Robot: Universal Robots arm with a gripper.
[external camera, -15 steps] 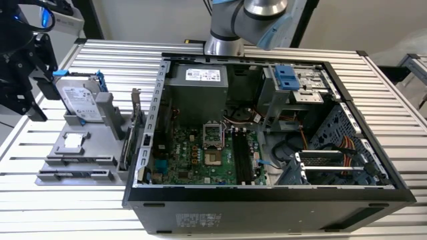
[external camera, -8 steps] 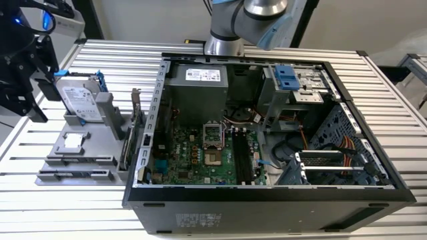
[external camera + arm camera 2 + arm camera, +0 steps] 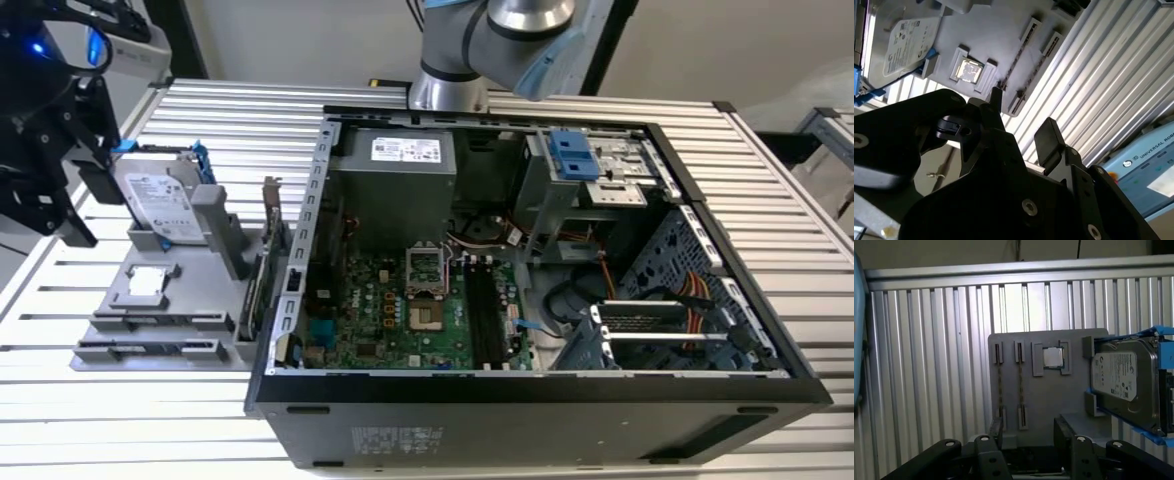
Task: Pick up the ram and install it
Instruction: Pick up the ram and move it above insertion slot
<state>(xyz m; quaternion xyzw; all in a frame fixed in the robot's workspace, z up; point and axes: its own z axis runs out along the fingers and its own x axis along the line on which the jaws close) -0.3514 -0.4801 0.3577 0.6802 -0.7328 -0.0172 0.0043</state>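
Nearest you in the exterior view is the open black computer case [image 3: 534, 400]; at the exterior view's left, two narrow dark ram sticks [image 3: 160, 320] sit slotted in a grey plastic tray [image 3: 120, 335], the black gripper [image 3: 83, 205] above its far left corner. In the second wrist view the jaws stand wide, holding nothing. In the first wrist view the sticks lie in the tray beyond the fingertips [image 3: 996, 430].

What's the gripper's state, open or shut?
Open: the gripper shows its fingers apart in the first wrist view, nothing between them.
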